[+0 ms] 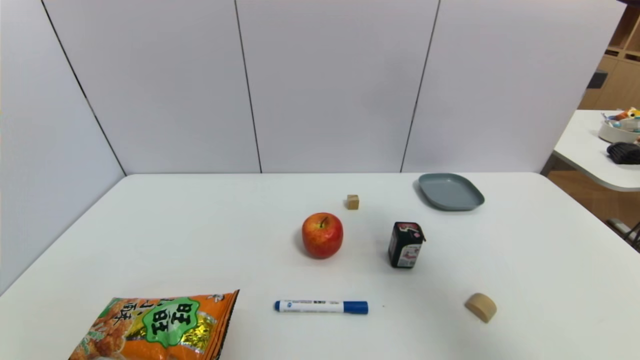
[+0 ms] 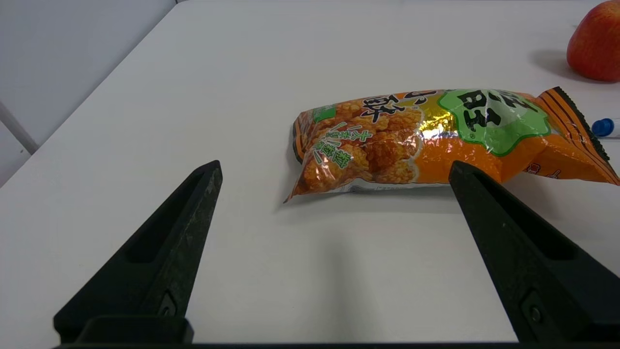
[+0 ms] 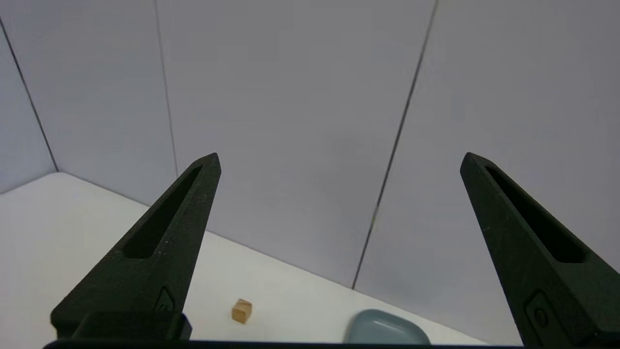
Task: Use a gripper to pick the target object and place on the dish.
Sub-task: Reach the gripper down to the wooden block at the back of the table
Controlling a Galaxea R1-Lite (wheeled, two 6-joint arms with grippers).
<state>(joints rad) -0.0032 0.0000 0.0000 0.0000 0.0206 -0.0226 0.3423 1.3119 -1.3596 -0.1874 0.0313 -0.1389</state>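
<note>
Partly cropped: snack bag [image 1: 157,327]. One wooden cube [image 1: 353,202], one grey-blue dish [image 1: 450,192], well apart. Left gripper [image 2: 334,172], right gripper [image 3: 339,160]: jaws spread, empty.

Noted: light-brown cube [image 1: 353,202], grey-blue dish [image 1: 451,192], red-yellow apple [image 1: 322,235], orange-green snack bag [image 1: 160,327], blue-capped white marker [image 1: 321,306].

The wooden cube [image 1: 353,202] stands alone on the table [image 1: 200,235] — open room on all sides. The apple [image 1: 322,235] and the black carton [image 1: 406,245] stand nearer the robot. Between the cube and the dish [image 1: 451,192] — only bare table.
</note>
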